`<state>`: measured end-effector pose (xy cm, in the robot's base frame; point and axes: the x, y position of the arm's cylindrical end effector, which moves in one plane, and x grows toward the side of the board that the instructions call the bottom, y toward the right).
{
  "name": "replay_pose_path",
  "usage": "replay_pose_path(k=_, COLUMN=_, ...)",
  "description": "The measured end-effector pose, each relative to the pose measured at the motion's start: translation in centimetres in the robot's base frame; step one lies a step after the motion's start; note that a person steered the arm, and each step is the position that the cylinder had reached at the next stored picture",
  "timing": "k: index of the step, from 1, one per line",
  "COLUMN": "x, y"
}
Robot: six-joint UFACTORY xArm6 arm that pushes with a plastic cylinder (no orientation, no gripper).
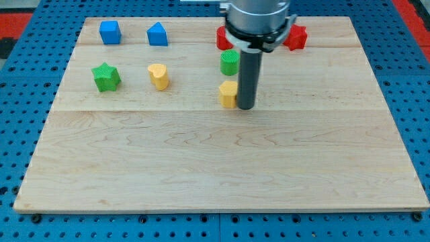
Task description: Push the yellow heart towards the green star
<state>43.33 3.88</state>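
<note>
Nearest to you in the camera view lies the pale wooden counter [222, 175], a wide bare stretch of plank that fills the view's bottom half and sits on a blue pegboard [13, 134]. You will find every block in the upper part of the counter.

Take the yellow heart [158, 76] as your landmark, since it is the task's block. It stands toward the view's left of the counter's middle, upright and touching nothing. Just to the view's left of the heart, near it but apart, you see the green star [106, 76], at about the same height in the view. Above the heart, toward the view's top, sits a blue block with a peaked top [157, 33], and further to the view's left of that a blue cube [109, 31].

Look to the view's right of the heart, well apart from it, and you meet a second yellow block [228, 94], its shape hard to make out. My tip [246, 107] rests right against that block's right side, the dark rod rising straight up from it into the arm's grey housing. Just above this yellow block stands a green round block [230, 62], and higher still a red block [222, 38] is partly hidden behind the arm. Another red block [296, 37] shows on the arm's far side, at the view's right.

You have no pincer on this arm, so no open or closed state can be told; the rod alone does the pushing. My tip stands well to the view's right of the heart.
</note>
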Motion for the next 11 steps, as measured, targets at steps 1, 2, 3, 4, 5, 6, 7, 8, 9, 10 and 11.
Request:
replay_pose_path(k=1, x=1.4, y=2.3)
replay_pose_path(k=2, x=3.6, y=-5.8)
replay_pose_path(k=3, x=1.9, y=-13.7)
replay_pose_path(k=4, x=-1.1, y=-10.9)
replay_pose_path(k=5, x=-3.0, y=-5.6)
replay_pose_path(k=6, x=-7.8, y=-5.9)
replay_pose_path(k=7, x=-9.0, y=-9.2)
replay_pose_path(k=8, x=-6.3, y=-11.1)
replay_pose_path(k=9, x=-8.4, y=-12.5)
replay_pose_path(k=10, x=-9.5, y=-13.4)
replay_pose_path(k=11, x=-12.1, y=-11.7)
